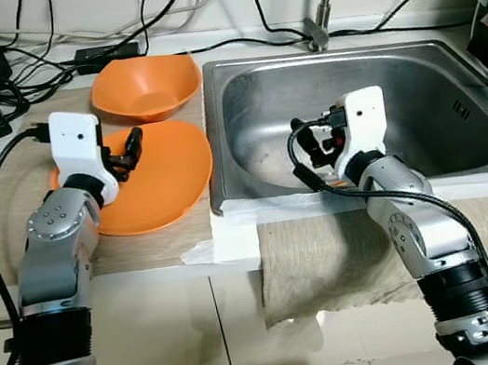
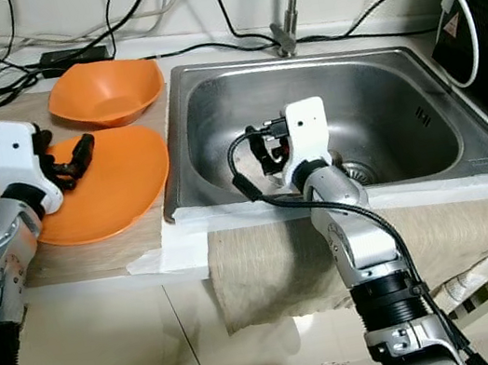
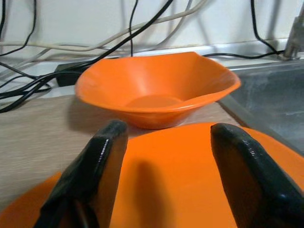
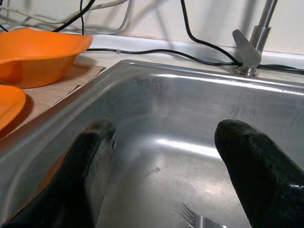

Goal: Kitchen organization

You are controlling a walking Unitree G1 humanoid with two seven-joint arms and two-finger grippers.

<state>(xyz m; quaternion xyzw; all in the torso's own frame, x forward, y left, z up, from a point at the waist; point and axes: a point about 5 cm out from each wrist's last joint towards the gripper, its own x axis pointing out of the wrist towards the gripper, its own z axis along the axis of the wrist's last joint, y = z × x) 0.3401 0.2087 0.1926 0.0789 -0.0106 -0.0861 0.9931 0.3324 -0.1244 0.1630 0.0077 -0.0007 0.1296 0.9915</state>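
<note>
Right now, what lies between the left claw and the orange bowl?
Bare orange plate surface, then the bowl just past its far rim; the left wrist view shows it between the open left claw.

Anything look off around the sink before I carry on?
A fork lies in the sink under the open right gripper. The cloth hangs crooked off the counter edge. Nothing is spilled or broken: the orange bowl and plate sit flat, the open left gripper over the plate.

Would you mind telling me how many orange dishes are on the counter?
2. A bowl sits at the back, left of the sink; a plate lies in front of it, under the left gripper. None seem hidden.
</note>
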